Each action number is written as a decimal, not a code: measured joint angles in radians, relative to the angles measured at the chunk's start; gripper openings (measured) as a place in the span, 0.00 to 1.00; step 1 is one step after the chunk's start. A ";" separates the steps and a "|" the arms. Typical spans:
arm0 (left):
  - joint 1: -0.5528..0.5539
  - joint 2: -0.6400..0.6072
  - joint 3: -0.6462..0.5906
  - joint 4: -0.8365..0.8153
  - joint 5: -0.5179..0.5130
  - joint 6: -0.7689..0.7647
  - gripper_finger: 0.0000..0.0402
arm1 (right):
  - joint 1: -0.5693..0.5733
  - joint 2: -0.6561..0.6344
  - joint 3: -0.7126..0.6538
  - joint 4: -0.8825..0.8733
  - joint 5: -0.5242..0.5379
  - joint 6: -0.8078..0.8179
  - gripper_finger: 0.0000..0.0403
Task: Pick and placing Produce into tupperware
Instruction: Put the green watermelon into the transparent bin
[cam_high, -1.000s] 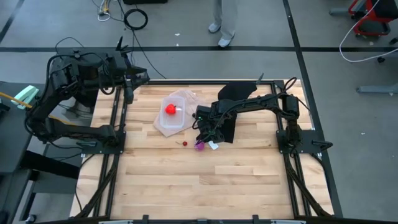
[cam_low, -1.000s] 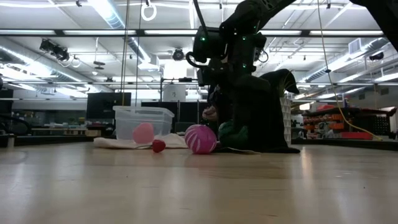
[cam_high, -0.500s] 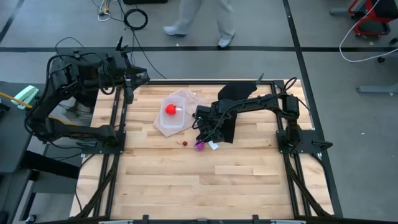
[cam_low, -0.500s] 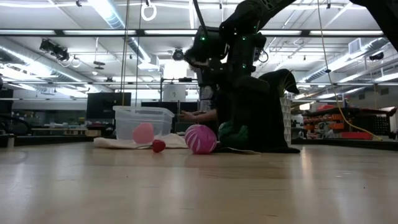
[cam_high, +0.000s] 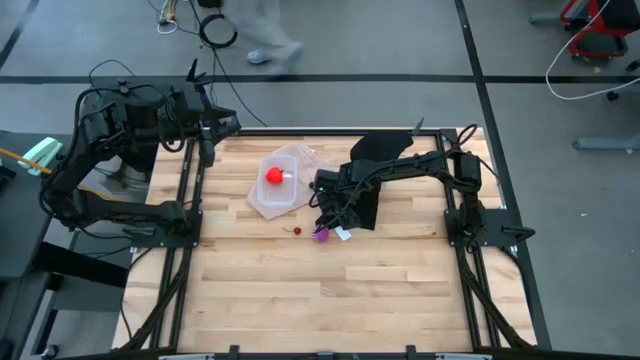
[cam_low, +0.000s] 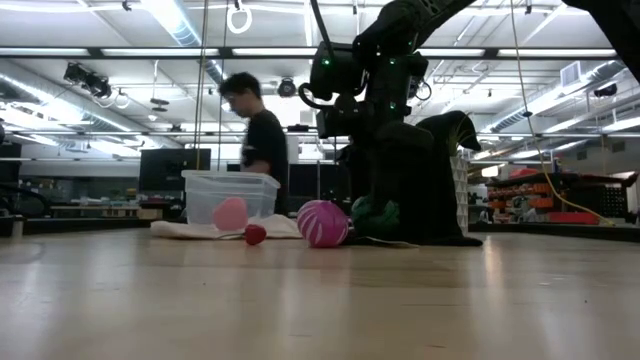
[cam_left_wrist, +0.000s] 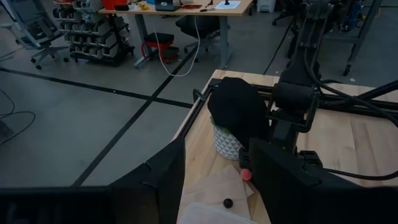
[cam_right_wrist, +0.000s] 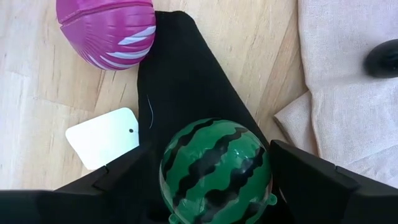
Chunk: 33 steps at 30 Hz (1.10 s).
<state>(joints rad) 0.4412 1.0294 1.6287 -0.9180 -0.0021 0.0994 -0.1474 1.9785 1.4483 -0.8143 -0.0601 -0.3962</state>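
On the wooden surface (cam_high: 330, 300), read from overhead, largest item first:

1. Left arm: parked off the 10 o'clock corner. The left gripper (cam_high: 205, 125) hangs idle, jaws standing apart and holding nothing.
2. Right arm: reaches in from 3 o'clock. The right gripper (cam_high: 332, 208) sits low, just 12 o'clock of the surface's middle, in the same spot as a second ago. Its jaws have drawn in and now lie against both flanks of the green striped piece (cam_right_wrist: 214, 168).
3. Person (cam_low: 255, 130): has crossed the floor beyond the far edge. No bearing on the work.
4. Black cloth (cam_high: 375, 150): spread from 1 o'clock toward the middle. One corner runs under the green striped piece.
5. Tupperware (cam_high: 283, 195): at 11 o'clock, well apart from the right gripper and unmoved.
6. Red ball-like piece (cam_high: 272, 177): already inside the tupperware.
7. Magenta piece (cam_high: 321, 234): on bare wood just 6 o'clock of the right gripper, beside the cloth corner. Untouched.
8. White tag (cam_right_wrist: 102, 137): flat on the wood, near the magenta piece and touching the cloth edge.
9. Small dark red piece (cam_high: 297, 230): at 9 o'clock of the magenta piece. Untouched.

Change noted: only the right jaws moved, and no produce has shifted.

Judgement: the grasp on the green striped piece looks made, or nearly so. A lift and a carry toward 11 o'clock would come next. One piece is stowed, and at least four in view remain out.
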 joint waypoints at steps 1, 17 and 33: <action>0.000 0.000 0.000 0.000 0.000 0.000 0.46 | 0.000 0.000 0.000 0.000 0.000 0.000 0.78; 0.000 0.000 0.000 0.000 0.000 0.000 0.46 | 0.008 -0.002 0.000 0.000 0.027 0.000 0.73; 0.000 0.000 0.000 -0.004 0.000 0.000 0.45 | 0.044 -0.008 0.241 -0.008 0.094 -0.025 0.73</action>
<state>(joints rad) 0.4408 1.0296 1.6287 -0.9222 -0.0020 0.0998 -0.1031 1.9704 1.6891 -0.8227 0.0335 -0.4215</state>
